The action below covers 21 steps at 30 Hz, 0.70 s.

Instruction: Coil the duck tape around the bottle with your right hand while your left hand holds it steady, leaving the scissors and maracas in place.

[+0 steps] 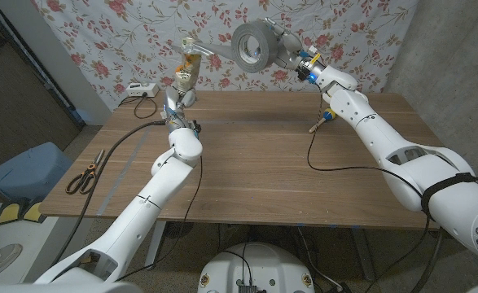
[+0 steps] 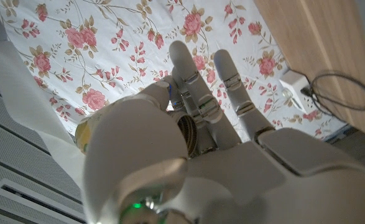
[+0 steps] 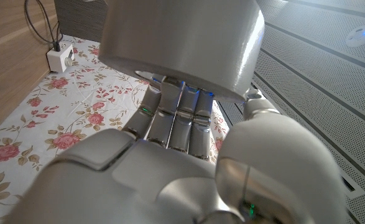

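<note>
My left hand holds a clear bottle with yellowish contents upright above the table's far side; the bottle shows past the fingers in the left wrist view. To its right my right hand grips a grey duck tape roll, raised level with the bottle's top. A strip of tape runs from the roll to the bottle's neck. In the right wrist view the roll sits over my right hand. Scissors lie at the table's left edge. A small maraca lies under the right forearm.
A white power box with a cable sits off the far left corner, against the flowered backdrop. A blue bin stands on the floor left of the wooden table. A thin black cable lies on the right half.
</note>
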Available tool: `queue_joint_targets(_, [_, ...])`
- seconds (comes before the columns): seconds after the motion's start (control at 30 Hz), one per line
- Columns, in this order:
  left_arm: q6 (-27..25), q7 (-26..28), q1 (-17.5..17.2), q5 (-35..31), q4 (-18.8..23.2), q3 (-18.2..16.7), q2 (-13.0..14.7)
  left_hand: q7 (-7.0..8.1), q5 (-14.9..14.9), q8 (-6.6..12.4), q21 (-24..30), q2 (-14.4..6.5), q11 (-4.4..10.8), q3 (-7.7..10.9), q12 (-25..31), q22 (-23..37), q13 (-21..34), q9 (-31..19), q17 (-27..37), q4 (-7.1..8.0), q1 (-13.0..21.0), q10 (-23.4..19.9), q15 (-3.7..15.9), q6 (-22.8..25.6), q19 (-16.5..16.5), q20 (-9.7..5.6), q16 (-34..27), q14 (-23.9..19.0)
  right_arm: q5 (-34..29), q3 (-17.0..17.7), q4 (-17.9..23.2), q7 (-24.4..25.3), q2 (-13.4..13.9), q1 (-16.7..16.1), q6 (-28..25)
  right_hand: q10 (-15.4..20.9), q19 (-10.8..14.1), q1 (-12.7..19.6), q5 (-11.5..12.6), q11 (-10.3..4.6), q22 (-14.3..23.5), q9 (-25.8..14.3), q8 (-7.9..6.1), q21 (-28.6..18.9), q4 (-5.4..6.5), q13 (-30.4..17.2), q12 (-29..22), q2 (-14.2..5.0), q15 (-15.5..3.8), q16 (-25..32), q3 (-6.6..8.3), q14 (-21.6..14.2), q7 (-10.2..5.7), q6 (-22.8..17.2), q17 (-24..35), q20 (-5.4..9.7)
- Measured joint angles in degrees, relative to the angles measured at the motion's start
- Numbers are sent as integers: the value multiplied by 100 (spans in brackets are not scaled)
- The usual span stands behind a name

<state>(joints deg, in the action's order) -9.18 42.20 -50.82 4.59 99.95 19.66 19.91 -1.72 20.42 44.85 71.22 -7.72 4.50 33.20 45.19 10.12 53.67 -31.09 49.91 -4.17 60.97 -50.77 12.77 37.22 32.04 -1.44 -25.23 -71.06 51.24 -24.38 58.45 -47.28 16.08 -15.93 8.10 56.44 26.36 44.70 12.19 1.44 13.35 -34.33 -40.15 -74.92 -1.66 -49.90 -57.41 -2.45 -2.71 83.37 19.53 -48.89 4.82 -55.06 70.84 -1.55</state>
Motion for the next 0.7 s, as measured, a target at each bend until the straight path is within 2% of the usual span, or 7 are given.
queue_joint_targets(0.17, [324, -353, 15, 585, -199, -88, -34, -6, -10, -26, 0, 1, 2, 0, 1, 0, -12, 35, -31, 0, 1, -17, -15, 79, 31, -31, 0, -57, -2, 12, -86, -71, -26, 27, 26, 0, -9, 0, -1, 0, -32, 36, 0, -53, 0, 2, 0, 0, 0, 5, 0, 0, 0, 0, 1, 9])
queue_joint_targets(0.37, [944, -1369, 151, 1808, -564, -165, -18, -2, 3, -3, 0, 46, -29, 2, 0, 0, 24, 55, -14, 2, 46, -48, -16, 96, 102, -42, 0, -166, -5, 31, -286, -147, -97, 84, 71, 0, -9, 0, -5, 0, -58, 68, -1, -111, 0, 51, 1, 0, 0, 5, 0, 0, 0, 0, -24, 9])
queue_joint_targets(0.47, [1014, -1676, 226, 2134, -692, -170, 30, -8, 41, 13, 0, 47, -64, 7, 19, 1, 90, 3, -17, 7, 46, -84, -17, 90, 183, -21, 0, -269, -11, 32, -359, -195, -124, 111, 97, 0, -9, -1, -6, 0, -87, 85, -1, -118, 1, 81, 2, -1, 0, 5, 1, 0, 0, 0, -32, 9])
queue_joint_targets(0.53, [1035, -2291, 348, 2751, -863, -154, 121, -57, 83, 13, 0, 44, -91, 7, 105, 1, 210, -80, -17, 7, 43, -111, -28, 42, 247, 0, -5, -362, -23, 34, -500, -247, -175, 165, 132, 0, -60, -12, -6, 0, -89, 94, -13, -143, 1, 81, 2, -12, 0, 5, 1, 0, 0, 0, -32, 4])
queue_joint_targets(0.63, [939, -2816, 526, 3227, -1063, -86, 215, -67, 128, -1, 0, 5, -110, -26, 300, 1, 516, -129, 54, 41, 2, -130, -30, 31, 373, 1, -73, -489, -39, 34, -674, -317, -244, 238, 172, 0, -67, -17, -7, 0, -111, 104, -45, -162, 0, 70, 2, -17, 0, 6, 1, 0, 0, 0, -31, 11])
queue_joint_targets(0.67, [939, -2816, 553, 3227, -1097, -72, 226, -89, 158, -27, 0, 5, -130, -25, 351, 1, 595, -168, 87, 41, 1, -150, -30, 9, 415, 0, -105, -526, -40, 34, -674, -321, -244, 238, 174, 0, -67, -17, -7, 0, -112, 104, -65, -193, 1, 63, 1, -17, 0, 6, 1, 0, 0, 0, -31, 11])
queue_joint_targets(0.7, [857, -3190, 611, 3490, -1162, -36, 251, -98, 170, -37, 0, 5, -141, -29, 404, 1, 640, -198, 121, 45, 1, -162, -38, 0, 452, -24, -141, -571, -47, 35, -786, -353, -287, 281, 192, 0, -67, -17, -7, 0, -112, 104, -67, -206, 1, 60, -2, -17, 0, 6, 1, 0, 0, 0, -31, 11])
